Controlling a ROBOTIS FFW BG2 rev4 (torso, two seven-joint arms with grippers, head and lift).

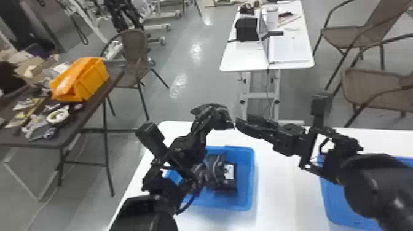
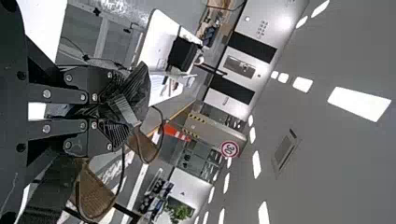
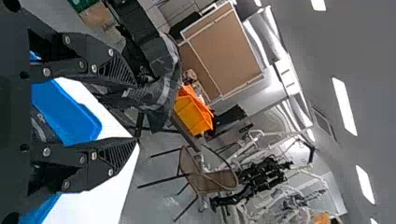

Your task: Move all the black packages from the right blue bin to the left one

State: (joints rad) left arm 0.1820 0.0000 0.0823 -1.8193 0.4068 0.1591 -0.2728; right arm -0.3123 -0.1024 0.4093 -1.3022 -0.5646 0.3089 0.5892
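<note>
My left gripper [image 1: 222, 120] is above the left blue bin [image 1: 251, 184]. In the left wrist view my left gripper [image 2: 122, 109] is shut on a black package [image 2: 135, 95] with a grey strip. My right gripper [image 1: 240, 123] points toward it from the right, above the table; in the right wrist view my right gripper [image 3: 136, 112] has its fingers apart, and the held package [image 3: 163, 95] shows beyond them. Black packages [image 1: 229, 184] lie in the left bin, partly behind my left arm. My right arm covers much of the right blue bin [image 1: 333, 202], hiding its contents.
Both bins stand on a white table [image 1: 276, 190]. Farther back are another white table [image 1: 242, 60], brown chairs [image 1: 135, 55] and, at the left, a dark table with an orange bin [image 1: 92, 83].
</note>
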